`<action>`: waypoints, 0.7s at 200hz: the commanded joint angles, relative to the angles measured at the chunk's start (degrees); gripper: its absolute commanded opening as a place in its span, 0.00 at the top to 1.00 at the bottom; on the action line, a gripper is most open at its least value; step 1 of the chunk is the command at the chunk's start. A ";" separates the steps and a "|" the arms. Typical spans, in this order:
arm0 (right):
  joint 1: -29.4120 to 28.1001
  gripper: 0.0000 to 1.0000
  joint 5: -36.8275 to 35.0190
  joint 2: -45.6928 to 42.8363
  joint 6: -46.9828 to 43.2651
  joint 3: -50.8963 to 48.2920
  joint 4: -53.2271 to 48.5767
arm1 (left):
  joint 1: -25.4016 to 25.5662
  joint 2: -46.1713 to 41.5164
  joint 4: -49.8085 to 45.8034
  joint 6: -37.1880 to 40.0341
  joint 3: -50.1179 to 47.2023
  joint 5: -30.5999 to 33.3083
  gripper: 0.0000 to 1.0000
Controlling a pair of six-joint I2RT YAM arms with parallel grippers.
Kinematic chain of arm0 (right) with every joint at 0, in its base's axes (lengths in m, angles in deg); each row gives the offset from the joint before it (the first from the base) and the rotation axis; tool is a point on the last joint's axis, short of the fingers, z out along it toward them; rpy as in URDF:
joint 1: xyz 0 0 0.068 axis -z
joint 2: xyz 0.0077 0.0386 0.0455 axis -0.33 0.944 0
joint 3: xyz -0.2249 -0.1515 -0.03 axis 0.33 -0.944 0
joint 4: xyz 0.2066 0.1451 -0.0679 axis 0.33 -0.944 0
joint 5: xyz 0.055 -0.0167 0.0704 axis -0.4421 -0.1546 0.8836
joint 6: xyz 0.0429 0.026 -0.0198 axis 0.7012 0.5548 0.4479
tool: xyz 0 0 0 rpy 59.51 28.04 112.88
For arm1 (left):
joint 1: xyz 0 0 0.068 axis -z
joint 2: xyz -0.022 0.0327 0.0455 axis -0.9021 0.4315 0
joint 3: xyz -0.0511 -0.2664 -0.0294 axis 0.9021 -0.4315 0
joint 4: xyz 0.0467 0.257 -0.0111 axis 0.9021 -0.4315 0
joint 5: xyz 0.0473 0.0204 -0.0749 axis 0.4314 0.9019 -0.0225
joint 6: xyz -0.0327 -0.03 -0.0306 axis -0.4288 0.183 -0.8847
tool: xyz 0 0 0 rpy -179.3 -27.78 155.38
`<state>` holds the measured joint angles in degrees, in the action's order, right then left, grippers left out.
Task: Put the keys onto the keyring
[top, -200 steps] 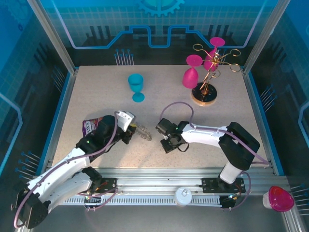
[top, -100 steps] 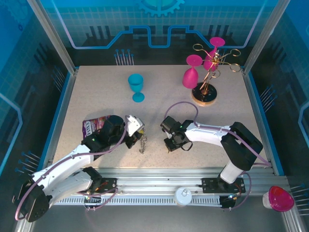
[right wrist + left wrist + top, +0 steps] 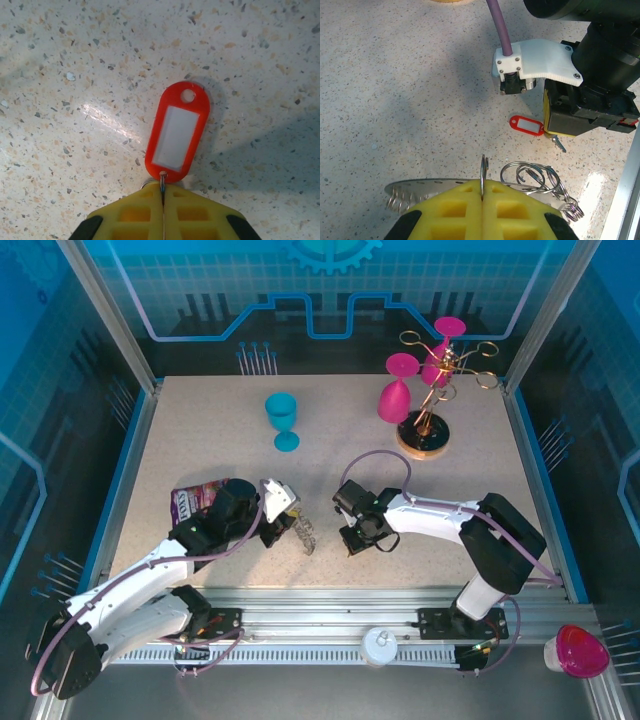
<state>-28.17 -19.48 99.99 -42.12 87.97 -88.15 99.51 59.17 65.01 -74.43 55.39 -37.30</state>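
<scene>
One red key point(image 3: 177, 132) between right fingers point(image 3: 132, 220), keyring point(image 3: 422, 187) between left fingers point(image 3: 455, 212).

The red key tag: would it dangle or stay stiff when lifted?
Probably dangles: the right gripper pinches only the thin metal loop at the end of the red key tag. It looks like thin plastic, so likely light and rigid itself.

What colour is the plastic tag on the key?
Red plastic key tag, white label window; clearest in right wrist view.
</scene>
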 commanded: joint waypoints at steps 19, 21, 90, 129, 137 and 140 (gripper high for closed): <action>0.53 1.00 0.46 -2.61 -0.26 0.23 -1.60 | 0.47 -1.27 0.94 1.84 1.57 -1.86 1.00; 0.51 1.00 0.42 -2.90 -0.34 0.22 -1.61 | 0.51 -1.27 0.90 1.90 1.66 -1.88 1.00; 0.81 1.00 -0.95 -25.51 -15.48 -6.19 4.19 | 0.81 -2.68 -1.46 8.28 4.87 -6.18 1.00; 2.16 1.00 7.49 -35.14 -26.86 -6.64 7.62 | 1.05 -2.09 -1.99 16.79 8.42 -10.68 1.00; 2.30 1.00 10.61 -36.28 -28.94 -6.55 8.11 | 1.13 -1.98 -1.09 17.75 8.65 -11.80 1.00; 2.32 1.00 11.90 -36.67 -29.80 -6.50 8.29 | 1.10 -1.90 -0.64 17.96 8.64 -12.14 1.00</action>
<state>-26.79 -16.48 66.27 -62.10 81.70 -82.66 100.16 57.71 62.67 -62.85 61.29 -43.81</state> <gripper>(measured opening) 0.058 0.049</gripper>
